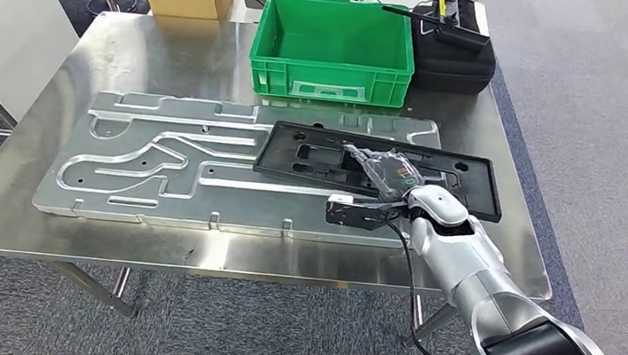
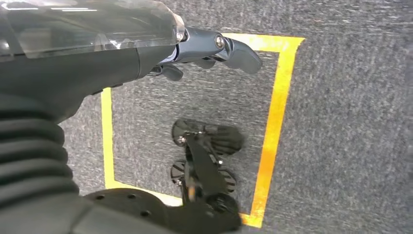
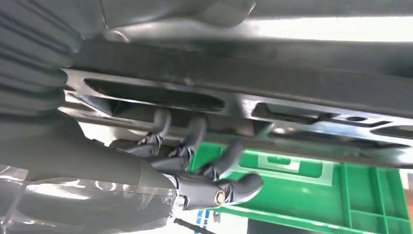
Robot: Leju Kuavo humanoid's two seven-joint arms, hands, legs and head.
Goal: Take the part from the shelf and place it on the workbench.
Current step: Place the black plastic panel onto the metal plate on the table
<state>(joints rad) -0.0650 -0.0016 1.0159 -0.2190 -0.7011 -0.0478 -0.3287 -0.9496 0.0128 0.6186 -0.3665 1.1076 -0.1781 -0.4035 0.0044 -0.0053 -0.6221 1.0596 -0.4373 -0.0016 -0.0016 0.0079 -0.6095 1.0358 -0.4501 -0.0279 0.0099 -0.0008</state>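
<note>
Head view: the black plastic part (image 1: 313,155) is down on the steel tabletop (image 1: 63,229), lying flat across the grey machined plate (image 1: 160,169), long axis running left to right, its right end a touch nearer. The right hand (image 1: 381,185) is open over its near edge. Looks nearly done; withdrawing the hand remains. The left hand (image 2: 209,48) hangs over floor, fingers loosely apart, holding nothing.

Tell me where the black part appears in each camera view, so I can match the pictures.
Head view: the black part lies across the metal plate, right of centre, with the right hand on it.
Left wrist view: not in it.
Right wrist view: the part spans the upper picture, open fingers over it.
Shared landmark: the green crate.
</note>
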